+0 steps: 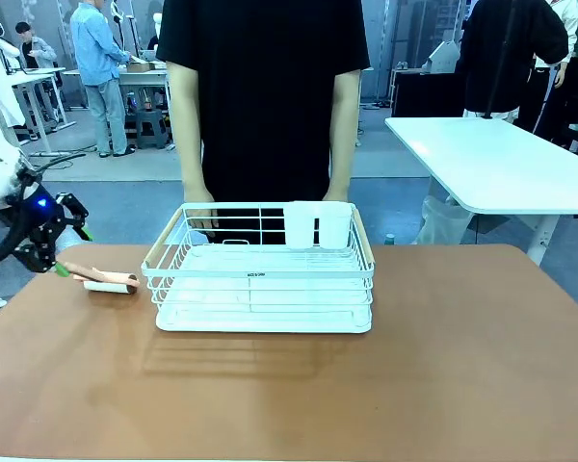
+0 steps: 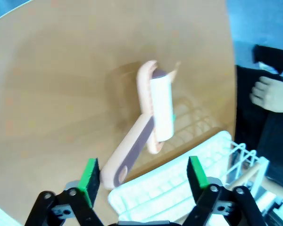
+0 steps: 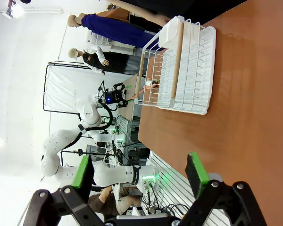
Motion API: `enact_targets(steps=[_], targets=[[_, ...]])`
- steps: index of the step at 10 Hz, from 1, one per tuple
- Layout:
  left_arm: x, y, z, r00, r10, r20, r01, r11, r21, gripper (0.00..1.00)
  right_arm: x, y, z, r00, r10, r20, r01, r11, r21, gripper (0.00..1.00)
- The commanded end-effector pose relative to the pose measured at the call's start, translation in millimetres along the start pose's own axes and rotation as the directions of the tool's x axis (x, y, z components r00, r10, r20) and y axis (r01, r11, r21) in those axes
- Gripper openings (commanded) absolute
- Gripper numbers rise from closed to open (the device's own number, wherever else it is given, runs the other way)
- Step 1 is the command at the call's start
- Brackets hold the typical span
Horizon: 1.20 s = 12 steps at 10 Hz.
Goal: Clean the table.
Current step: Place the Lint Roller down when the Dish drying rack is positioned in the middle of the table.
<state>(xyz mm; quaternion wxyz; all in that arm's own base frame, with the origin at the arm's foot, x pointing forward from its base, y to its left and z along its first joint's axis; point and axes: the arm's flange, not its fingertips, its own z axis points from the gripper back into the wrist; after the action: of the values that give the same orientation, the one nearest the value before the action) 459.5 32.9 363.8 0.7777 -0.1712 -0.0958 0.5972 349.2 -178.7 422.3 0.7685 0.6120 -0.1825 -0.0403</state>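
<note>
Lint roller is tilted, not yet flat on the table, just left of the white wire rack, handle toward the left pincer. That pincer is spread wide, gripping nothing, probably just clear of the handle. Right pincer also wide, empty. Person's hands partly hidden behind rack.

I see the table, its top a matte reddish-brown, bearing two items. A white wire rack with wooden side handles stands on it toward the far edge, near the middle. A lint roller, with a peach handle and a white roll, is tilted, handle end in the air, just beside the rack's left side, its handle pointing toward the table's left edge. From the front, I cannot tell whether roller and rack touch.
</note>
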Motion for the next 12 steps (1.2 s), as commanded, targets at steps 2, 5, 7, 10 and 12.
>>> enact_targets(steps=[2,5,7,10,12], targets=[[-19.9,-0.7,66.6,0.999,0.031,-0.021,-0.029,0.996,0.082,1.0,0.3,3.6,-0.4,1.0,-0.005,0.003,0.005,1.0,-0.001,1.0],[-20.6,6.1,79.1,1.0,0.021,-0.014,-0.02,0.997,0.068,1.0,0.3,3.6,-0.4,1.0,-0.005,0.003,0.005,1.0,-0.001,1.0],[-21.4,2.5,81.6,1.0,0.003,-0.03,-0.002,0.999,0.047,1.0,0.3,3.6,-0.4,1.0,-0.005,0.003,0.005,1.0,-0.001,1.0],[-21.4,2.5,81.6,1.0,0.003,-0.03,-0.002,0.999,0.047,1.0,0.3,3.6,-0.4,1.0,-0.005,0.003,0.005,1.0,-0.001,1.0],[-21.4,2.5,81.6,1.0,0.003,-0.03,-0.002,0.999,0.047,1.0,0.3,3.6,-0.4,1.0,-0.005,0.003,0.005,1.0,-0.001,1.0]])
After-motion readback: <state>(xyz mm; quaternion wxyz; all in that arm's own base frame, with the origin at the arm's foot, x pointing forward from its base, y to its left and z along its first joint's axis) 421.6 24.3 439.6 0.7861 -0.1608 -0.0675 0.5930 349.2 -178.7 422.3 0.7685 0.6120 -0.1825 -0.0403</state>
